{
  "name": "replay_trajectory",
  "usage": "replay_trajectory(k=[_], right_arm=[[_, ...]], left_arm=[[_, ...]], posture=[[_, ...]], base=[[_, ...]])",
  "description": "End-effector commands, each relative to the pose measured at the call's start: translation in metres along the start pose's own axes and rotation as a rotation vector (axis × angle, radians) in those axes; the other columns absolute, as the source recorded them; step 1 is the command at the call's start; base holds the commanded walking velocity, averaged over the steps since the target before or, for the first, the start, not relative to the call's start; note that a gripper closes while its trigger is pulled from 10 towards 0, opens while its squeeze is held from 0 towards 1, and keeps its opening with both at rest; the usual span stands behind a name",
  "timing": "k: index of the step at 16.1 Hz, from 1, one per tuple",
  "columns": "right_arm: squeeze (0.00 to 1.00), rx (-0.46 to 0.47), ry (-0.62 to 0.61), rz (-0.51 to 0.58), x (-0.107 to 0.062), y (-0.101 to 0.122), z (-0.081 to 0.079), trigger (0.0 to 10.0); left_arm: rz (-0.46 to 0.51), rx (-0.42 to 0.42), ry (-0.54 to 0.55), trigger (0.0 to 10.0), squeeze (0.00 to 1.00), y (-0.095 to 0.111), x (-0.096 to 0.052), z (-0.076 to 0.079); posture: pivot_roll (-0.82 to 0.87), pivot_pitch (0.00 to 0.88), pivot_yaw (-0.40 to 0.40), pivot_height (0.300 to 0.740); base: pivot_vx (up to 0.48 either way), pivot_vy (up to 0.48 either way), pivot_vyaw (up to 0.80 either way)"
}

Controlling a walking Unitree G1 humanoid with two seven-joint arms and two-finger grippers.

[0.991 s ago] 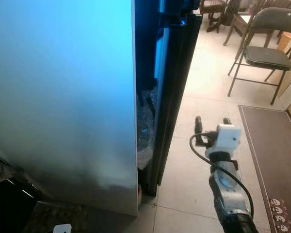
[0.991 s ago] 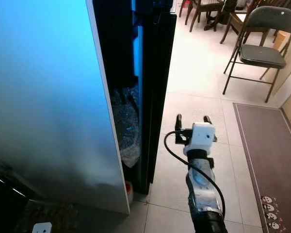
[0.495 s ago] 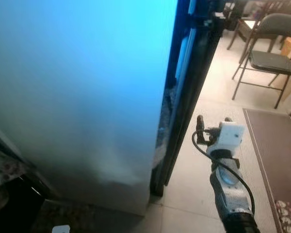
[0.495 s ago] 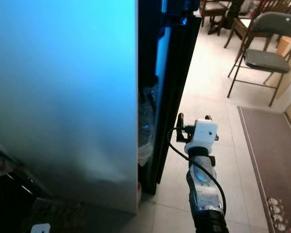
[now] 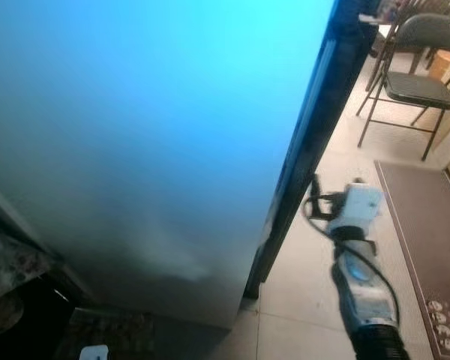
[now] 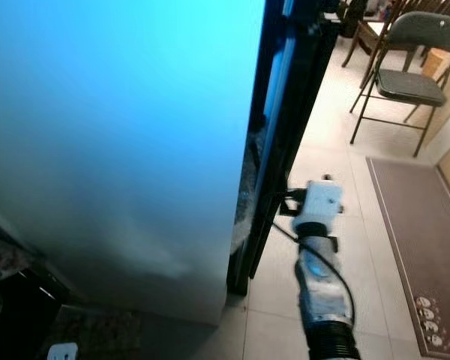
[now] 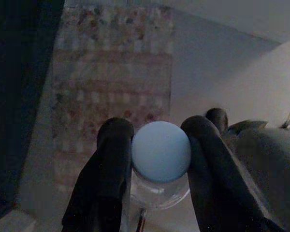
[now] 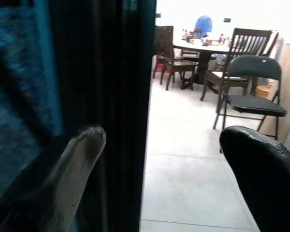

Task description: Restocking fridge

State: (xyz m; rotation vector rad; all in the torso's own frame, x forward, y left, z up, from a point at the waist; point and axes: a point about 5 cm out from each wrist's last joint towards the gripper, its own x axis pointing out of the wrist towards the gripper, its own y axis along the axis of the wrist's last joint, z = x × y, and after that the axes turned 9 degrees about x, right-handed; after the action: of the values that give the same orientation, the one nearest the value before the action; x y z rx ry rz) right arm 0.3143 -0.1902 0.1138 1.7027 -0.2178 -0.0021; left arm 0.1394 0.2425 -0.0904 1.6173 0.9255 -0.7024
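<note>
1. The fridge door (image 5: 150, 127), a broad pale-blue panel, takes up most of the head views and blocks any look inside the fridge.
2. The door's dark edge (image 6: 289, 112) runs down just beside the right pincer (image 8: 159, 159), whose fingers are spread wide apart with nothing between them; one finger (image 8: 79, 154) lies against that dark edge.
3. The left pincer (image 7: 159, 150) pinches a pale blue round cap (image 7: 161, 151) of a clear container, high over a patterned mat (image 7: 111, 72).
4. Beyond the right arm (image 5: 360, 277) lie pale floor tiles (image 6: 322, 142), a brown rug (image 5: 424, 225) and a black folding chair (image 6: 401, 71).
5. A dining table (image 8: 208, 46) with wooden chairs stands farther back.
</note>
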Motion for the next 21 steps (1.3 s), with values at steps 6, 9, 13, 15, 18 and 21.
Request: replay_trajectory(k=[6,9,13,15,18,21], right_arm=[[0.00,0.016,0.041,-0.081,0.011,-0.005,0.005,10.0],[0.00,0.018,0.119,-0.115,0.020,-0.006,-0.003,10.0],[0.00,0.005,0.142,-0.131,0.031,-0.006,-0.005,10.0],[0.00,0.013,0.159,-0.130,0.042,0.000,-0.005,10.0],[0.00,0.014,0.211,-0.135,0.053,0.007,-0.010,10.0],[0.00,0.017,0.242,-0.136,0.062,0.013,-0.016,10.0]], left_arm=[[-0.021,-0.004,-0.012,10.0,0.00,-0.006,-0.001,0.002],[-0.019,-0.006,-0.010,10.0,0.00,-0.006,-0.001,0.002],[-0.018,-0.006,-0.007,10.0,0.00,-0.005,-0.001,0.001],[-0.018,-0.004,-0.008,10.0,0.00,-0.005,-0.001,0.001],[-0.017,-0.003,-0.007,10.0,0.00,-0.005,-0.001,0.001],[-0.015,-0.004,-0.006,10.0,0.00,-0.004,-0.001,0.001]], posture=[[-0.01,0.000,-0.006,0.740],[0.00,0.000,-0.004,0.740],[0.00,0.000,-0.003,0.740],[0.00,0.000,0.000,0.740],[0.00,0.000,0.003,0.740],[0.00,0.000,0.004,0.740]], base=[[0.000,0.000,0.00],[0.000,0.000,0.00],[0.000,0.000,0.00],[0.000,0.000,0.00],[0.000,0.000,0.00],[0.000,0.000,0.00]])
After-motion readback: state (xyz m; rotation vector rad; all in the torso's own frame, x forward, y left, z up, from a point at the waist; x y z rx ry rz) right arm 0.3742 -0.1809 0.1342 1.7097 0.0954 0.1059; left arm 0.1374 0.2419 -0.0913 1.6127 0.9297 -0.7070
